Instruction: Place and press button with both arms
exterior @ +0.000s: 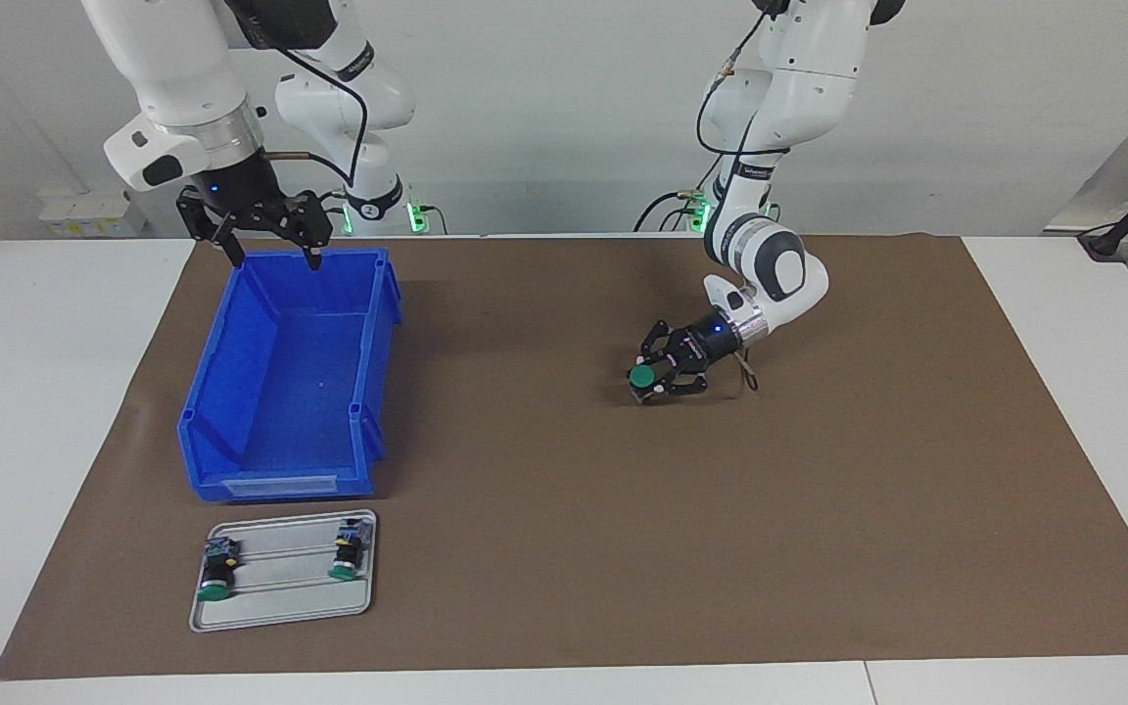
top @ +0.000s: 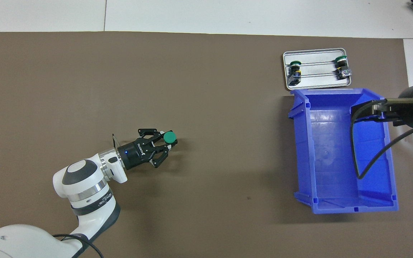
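Where the left tool closes sits the button.

Ahead of the left gripper's fingers, which clasp the button low on the brown mat, bare mat runs unobstructed toward the right arm's end as far as the blue bin. The right gripper's spread fingers hang over the bin's inside, open bin floor below them. Past the bin's low front lip, the metal tray with two buttons blocks the mat.
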Tool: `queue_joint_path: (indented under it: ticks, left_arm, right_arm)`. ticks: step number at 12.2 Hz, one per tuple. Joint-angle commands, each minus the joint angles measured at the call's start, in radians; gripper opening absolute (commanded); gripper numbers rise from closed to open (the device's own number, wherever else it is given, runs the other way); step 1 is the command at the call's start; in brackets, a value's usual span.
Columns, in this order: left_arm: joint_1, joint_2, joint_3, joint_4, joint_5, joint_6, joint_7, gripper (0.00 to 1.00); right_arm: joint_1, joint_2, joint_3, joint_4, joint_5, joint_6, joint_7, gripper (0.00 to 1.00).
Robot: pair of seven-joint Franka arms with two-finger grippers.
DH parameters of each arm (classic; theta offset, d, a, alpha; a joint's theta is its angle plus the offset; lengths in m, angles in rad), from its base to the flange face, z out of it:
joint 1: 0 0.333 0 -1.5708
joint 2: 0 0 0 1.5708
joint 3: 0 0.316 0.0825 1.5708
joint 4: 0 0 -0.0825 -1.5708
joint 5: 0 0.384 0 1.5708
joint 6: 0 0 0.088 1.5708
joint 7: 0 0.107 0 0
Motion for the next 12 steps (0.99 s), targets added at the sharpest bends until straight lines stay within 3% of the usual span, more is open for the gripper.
queue_joint_path:
  ticks: [1, 12]
  left_arm:
    - [0.008, -0.040, 0.000, -0.046, -0.021, -0.047, 0.051, 0.00]
    - [0.003, -0.044, -0.001, -0.101, -0.020, -0.060, 0.172, 0.00]
  right_arm:
    - [-0.011, -0.019, 0.007, -0.017, 0.004, -0.003, 0.014, 1.00]
    - [-0.013, -0.019, 0.007, -0.017, 0.004, -0.006, 0.013, 1.00]
